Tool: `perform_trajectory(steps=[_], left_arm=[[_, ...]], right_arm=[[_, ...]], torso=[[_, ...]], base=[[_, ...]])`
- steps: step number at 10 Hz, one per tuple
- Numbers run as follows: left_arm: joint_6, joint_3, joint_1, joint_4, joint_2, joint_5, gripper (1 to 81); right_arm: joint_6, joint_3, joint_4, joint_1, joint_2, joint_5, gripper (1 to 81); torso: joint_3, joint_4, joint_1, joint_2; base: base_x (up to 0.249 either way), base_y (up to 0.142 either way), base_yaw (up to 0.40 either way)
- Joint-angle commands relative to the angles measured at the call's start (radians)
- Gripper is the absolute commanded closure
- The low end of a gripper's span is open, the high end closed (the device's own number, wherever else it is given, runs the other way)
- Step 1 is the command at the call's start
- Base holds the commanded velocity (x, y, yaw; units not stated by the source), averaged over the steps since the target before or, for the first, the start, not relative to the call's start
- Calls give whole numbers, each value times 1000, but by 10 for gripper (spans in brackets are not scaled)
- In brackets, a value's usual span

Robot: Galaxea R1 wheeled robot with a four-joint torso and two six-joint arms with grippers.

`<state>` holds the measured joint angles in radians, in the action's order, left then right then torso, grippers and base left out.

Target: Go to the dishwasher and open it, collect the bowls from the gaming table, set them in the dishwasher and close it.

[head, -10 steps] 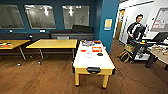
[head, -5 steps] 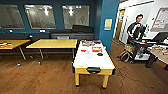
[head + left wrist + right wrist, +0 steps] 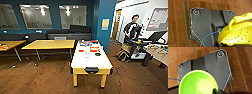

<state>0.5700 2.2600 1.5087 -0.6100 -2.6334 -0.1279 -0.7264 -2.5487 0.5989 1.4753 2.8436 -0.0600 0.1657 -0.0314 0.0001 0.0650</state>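
**Two dishes in hand, gaming table ahead**

In the head view, you face the gaming table [image 3: 91, 60] at centre frame: a long white top with a yellow rim, standing on brown wood-look floor. Small items lie toward its far end — red pieces and one dark round dish [image 3: 97, 54] that may be a bowl; they are too small to tell apart. Yellow-topped tables [image 3: 50, 44] stand to the left, and a person [image 3: 132, 32] stands at the right by a cart. The dishwasher is nowhere in these pictures.

In the left wrist view, a yellow perforated dish with a handle [image 3: 238, 32] sits at lower right, close against the wrist. In the right wrist view, a lime-green bowl [image 3: 198, 82] sits at lower centre. You cannot tell how either set of fingers stands, or whether they truly grip.

Judging by this, you are in the carrying step — the next move calls for keeping both dishes level.
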Motion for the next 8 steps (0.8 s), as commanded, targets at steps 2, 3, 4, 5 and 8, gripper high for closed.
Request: perform_trajectory(steps=[2,3,4,5,8], left_arm=[[-10,32,-58,-17,9,39,811],[-10,49,-58,-16,-2,39,811],[-10,78,-58,-14,-16,37,811],[-9,105,-58,-13,-33,33,811],[-7,102,-52,-7,-40,28,811]], right_arm=[[2,-1,13,-37,-8,40,811],[2,-1,13,-37,-8,40,811],[2,-1,13,-36,-7,40,811],[2,-1,13,-34,-7,40,811],[2,-1,15,-29,-5,40,811]], torso=[[0,0,0,0],[0,0,0,0],[0,0,0,0],[0,0,0,0],[0,0,0,0]], base=[[0,0,-400],[0,0,-400],[0,0,-400],[0,0,-400],[0,0,-400]])
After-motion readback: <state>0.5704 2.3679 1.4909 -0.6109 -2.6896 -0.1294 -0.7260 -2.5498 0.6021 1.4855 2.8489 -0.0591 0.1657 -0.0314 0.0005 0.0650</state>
